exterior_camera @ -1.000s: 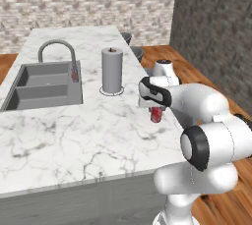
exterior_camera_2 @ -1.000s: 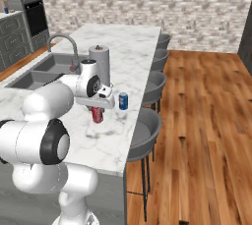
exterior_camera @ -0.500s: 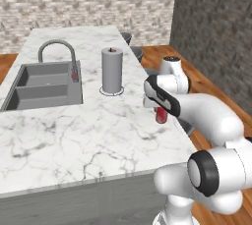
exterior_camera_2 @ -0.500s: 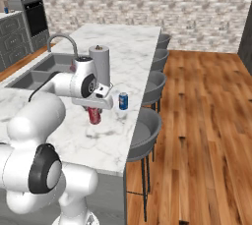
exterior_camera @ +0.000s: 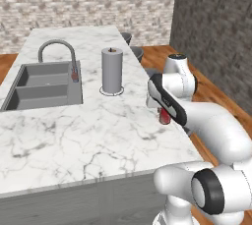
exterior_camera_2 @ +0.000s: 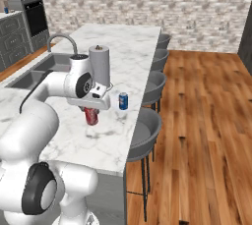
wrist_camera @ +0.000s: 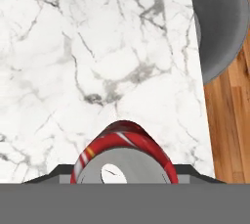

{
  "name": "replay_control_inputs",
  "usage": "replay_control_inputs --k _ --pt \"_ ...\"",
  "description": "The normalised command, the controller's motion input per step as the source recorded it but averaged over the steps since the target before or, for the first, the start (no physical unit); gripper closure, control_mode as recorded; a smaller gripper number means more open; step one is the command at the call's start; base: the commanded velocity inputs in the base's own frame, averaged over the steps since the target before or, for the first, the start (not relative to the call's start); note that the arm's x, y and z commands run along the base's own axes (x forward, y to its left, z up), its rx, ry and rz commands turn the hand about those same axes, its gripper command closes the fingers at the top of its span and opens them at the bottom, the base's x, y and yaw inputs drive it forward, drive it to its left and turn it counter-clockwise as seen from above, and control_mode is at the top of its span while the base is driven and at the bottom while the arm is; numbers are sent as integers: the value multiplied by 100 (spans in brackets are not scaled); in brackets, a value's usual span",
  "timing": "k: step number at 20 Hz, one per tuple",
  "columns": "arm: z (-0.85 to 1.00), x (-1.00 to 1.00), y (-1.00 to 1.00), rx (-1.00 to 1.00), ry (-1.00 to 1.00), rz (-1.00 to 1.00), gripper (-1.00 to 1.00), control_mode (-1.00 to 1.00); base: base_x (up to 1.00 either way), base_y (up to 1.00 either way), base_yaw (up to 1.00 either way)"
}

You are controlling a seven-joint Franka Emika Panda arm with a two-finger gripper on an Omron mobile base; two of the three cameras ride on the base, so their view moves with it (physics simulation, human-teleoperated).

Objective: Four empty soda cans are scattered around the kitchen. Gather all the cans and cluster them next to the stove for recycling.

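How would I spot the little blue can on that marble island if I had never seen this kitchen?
Start at the marble island and find the tall grey paper towel roll beside the sink. The blue can stands upright just beyond it, toward the stools' edge. Unlike the red can in the gripper, it stands free on the counter.

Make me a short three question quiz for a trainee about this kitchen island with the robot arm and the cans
1. True or false: the gripper is closed on the red can.
2. Which stands closest to the blue can? A) the faucet B) the paper towel roll C) the wall oven
3. Fill in: the sink is set into the marble ____.

Key
1. True; the hand view shows the can's silvery top between the fingers.
2. B
3. Counter
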Motion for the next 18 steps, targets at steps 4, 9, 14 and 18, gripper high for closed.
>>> replay_control_inputs --k 4,9,14,18 --pt "2 -11 0 0 0 0 100 100 -59 1 1" --pt "0 0 0 0 0 0 100 100 -100 15 0" --pt "0 0 0 0 0 0 100 100 -99 43 3" --pt "0 0 0 0 0 0 100 100 -63 92 11"
